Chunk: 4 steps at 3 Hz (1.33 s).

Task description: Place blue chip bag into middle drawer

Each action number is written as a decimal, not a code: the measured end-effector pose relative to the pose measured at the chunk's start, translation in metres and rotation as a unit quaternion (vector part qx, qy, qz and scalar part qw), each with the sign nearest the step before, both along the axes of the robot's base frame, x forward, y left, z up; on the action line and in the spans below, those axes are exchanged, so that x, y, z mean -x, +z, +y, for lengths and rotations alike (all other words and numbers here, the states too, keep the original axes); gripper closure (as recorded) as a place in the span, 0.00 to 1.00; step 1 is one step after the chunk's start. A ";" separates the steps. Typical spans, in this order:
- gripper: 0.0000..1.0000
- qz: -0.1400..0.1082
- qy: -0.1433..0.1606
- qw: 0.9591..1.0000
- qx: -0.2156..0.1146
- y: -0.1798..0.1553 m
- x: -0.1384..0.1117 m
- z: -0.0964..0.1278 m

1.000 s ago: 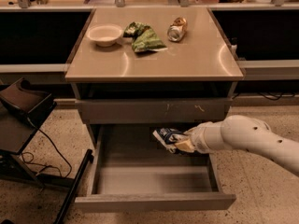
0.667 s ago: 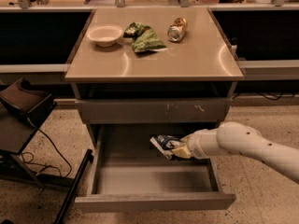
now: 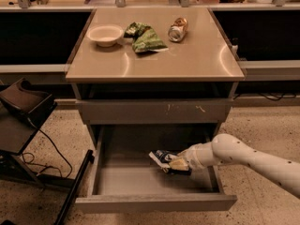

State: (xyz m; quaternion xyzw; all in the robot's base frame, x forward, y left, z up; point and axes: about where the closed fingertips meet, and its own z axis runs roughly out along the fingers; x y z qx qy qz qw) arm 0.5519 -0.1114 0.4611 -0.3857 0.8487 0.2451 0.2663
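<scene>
The blue chip bag (image 3: pixel 160 157) is a dark blue and white foil bag held inside the open middle drawer (image 3: pixel 140 182), just above its grey floor at the right of centre. My gripper (image 3: pixel 177 165) is shut on the bag's right end. The white arm (image 3: pixel 234 156) reaches in over the drawer's right side. The drawer is pulled out wide, with its plain grey front panel (image 3: pixel 154 204) nearest the camera.
On the cabinet top (image 3: pixel 154 55) are a white bowl (image 3: pixel 105 34), a green chip bag (image 3: pixel 143 37) and a gold-brown can (image 3: pixel 178 29). The shut drawer front (image 3: pixel 154 111) above has small orange scuffs. A black chair (image 3: pixel 23 111) stands at the left.
The gripper has carried the blue chip bag lower and a little to the left, deeper into the open drawer.
</scene>
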 end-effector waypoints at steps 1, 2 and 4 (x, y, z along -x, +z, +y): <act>1.00 0.033 -0.006 0.999 -0.029 -0.028 0.005 0.000; 1.00 0.052 -0.012 0.997 -0.047 -0.044 0.008 -0.001; 0.57 0.052 -0.012 0.997 -0.047 -0.044 0.009 -0.001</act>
